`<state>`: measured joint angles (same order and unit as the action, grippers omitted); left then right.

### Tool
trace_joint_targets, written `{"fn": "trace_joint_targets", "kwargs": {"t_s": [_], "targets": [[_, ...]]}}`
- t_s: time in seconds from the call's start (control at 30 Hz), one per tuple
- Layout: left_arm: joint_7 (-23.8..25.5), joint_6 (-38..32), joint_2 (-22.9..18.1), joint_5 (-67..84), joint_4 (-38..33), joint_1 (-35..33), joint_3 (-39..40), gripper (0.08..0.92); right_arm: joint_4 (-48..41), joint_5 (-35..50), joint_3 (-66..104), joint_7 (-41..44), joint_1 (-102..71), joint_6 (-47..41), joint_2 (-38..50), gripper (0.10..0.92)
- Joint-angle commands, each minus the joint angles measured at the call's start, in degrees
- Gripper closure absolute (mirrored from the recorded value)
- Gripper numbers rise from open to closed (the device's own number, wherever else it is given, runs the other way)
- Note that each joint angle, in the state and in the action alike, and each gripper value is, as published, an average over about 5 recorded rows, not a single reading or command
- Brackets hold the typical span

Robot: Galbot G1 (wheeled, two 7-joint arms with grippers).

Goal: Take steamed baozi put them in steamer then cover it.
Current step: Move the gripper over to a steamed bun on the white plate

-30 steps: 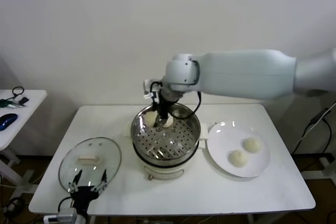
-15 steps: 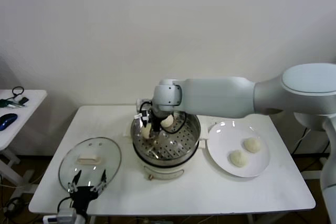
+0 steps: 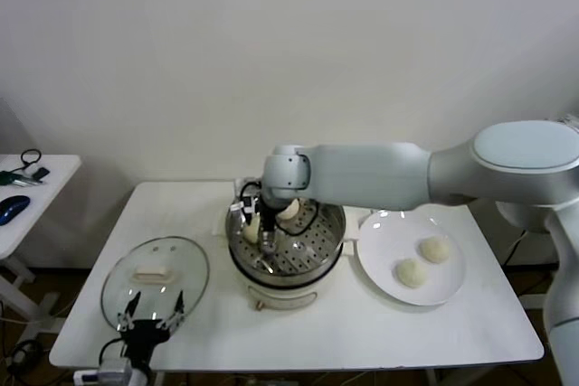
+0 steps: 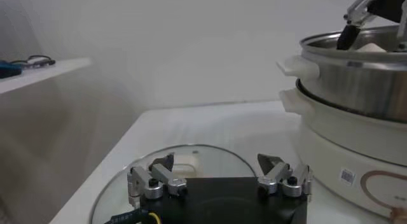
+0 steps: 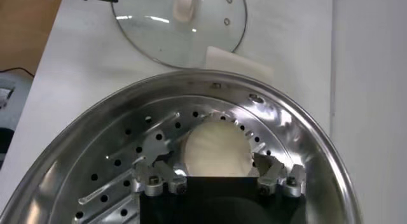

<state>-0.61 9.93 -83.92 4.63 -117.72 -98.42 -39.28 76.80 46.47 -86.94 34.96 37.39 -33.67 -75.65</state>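
The steamer stands mid-table and holds two baozi, one at the back and one at the left. My right gripper reaches down into the pot beside the left bun. In the right wrist view its jaws stand open on either side of that baozi, which rests on the perforated tray. Two more baozi lie on the white plate. The glass cover lies flat at the front left. My left gripper is parked open at its near edge.
The white table ends just in front of the cover and the plate. A small side table with cables stands at the far left. The left wrist view shows the cover below my left gripper and the steamer's wall.
My right gripper has lowered a baozi at the steamer's left side onto the tray. The left arm has not moved.
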Motion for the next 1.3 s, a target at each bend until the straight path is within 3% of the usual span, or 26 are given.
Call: {"fn": "trace_joint_targets", "kwargs": {"t_s": [0.03,0.17,0.3,0.53,0.8,1.3], "targets": [[0.1,0.6,0.0,0.0,-1.1,-0.1,0.0,0.177,6.8,-1.3,-9.1,12.8,17.5,9.4,13.9,0.203],[0.1,0.8,0.0,0.0,-1.3,0.1,0.0,0.177,11.9,-1.9,-16.4,19.8,26.8,13.8,23.8,0.202],[0.1,0.7,0.0,0.1,-1.3,0.1,0.0,0.177,16.6,-6.8,-22.9,20.5,28.9,14.5,33.0,0.203],[0.1,0.8,-0.1,0.3,-1.9,-0.3,-0.7,0.177,16.1,-16.5,-18.7,16.9,12.2,12.6,43.4,0.203],[0.1,1.1,-0.3,0.2,-1.9,-0.2,-1.2,0.177,6.2,-25.3,-0.8,15.7,-11.1,11.2,44.8,0.203],[0.1,1.2,-1.1,-0.1,-0.7,0.3,-1.4,0.177,-3.6,-29.9,11.5,14.2,-26.0,11.0,38.6,0.203]]}}
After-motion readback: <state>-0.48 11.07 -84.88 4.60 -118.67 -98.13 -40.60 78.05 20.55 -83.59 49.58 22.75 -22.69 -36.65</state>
